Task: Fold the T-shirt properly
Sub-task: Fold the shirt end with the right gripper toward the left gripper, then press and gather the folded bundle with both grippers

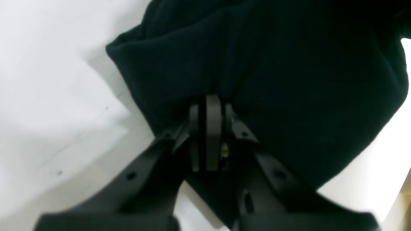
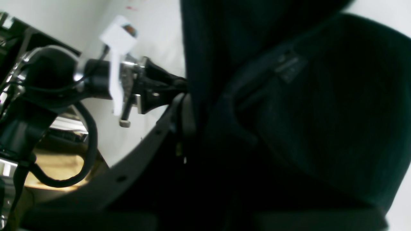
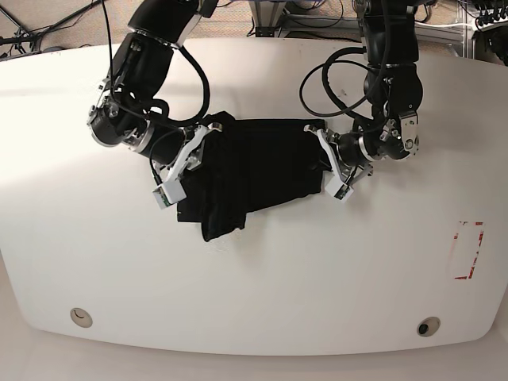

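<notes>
While the left fingers (image 1: 207,133) pinch the black T-shirt (image 3: 282,163) near one edge, the right fingers hold a raised part of it — the rest spreads between them on the white counter (image 3: 262,294).

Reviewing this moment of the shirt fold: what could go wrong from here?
The black T-shirt has a loose flap hanging below its main panel, which could crease or land crooked. The cloth looks drawn up around the right gripper, so it might snag and drag the fold when released.
</notes>
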Robot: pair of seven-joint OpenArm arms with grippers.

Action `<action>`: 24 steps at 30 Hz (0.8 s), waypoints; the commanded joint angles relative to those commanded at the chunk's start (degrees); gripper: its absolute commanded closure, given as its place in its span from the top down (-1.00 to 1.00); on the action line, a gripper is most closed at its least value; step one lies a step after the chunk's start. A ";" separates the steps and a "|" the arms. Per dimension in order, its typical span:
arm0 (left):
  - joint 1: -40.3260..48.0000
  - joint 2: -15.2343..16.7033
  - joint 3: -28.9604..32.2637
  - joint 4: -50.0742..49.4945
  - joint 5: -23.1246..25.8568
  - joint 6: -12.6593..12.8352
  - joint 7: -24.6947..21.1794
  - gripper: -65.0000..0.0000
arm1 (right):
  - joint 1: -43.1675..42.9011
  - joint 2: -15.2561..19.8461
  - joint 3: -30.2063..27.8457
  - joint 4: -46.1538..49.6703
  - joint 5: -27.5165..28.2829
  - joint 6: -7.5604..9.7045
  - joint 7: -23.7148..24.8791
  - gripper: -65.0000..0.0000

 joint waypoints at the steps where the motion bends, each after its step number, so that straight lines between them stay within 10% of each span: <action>1: 0.00 0.00 0.00 0.00 -0.09 0.00 0.00 -0.97 | 0.18 0.00 -0.97 -0.35 -0.09 0.00 0.53 -1.00; 16: 0.09 0.00 0.00 0.35 -0.44 0.00 -0.09 -0.97 | 1.58 0.44 -11.52 -16.26 -1.49 0.00 11.52 -0.94; 24: 0.09 0.00 0.00 0.26 -0.44 0.00 -0.09 -0.96 | 1.58 1.41 -12.31 -20.57 -1.58 0.00 16.53 0.61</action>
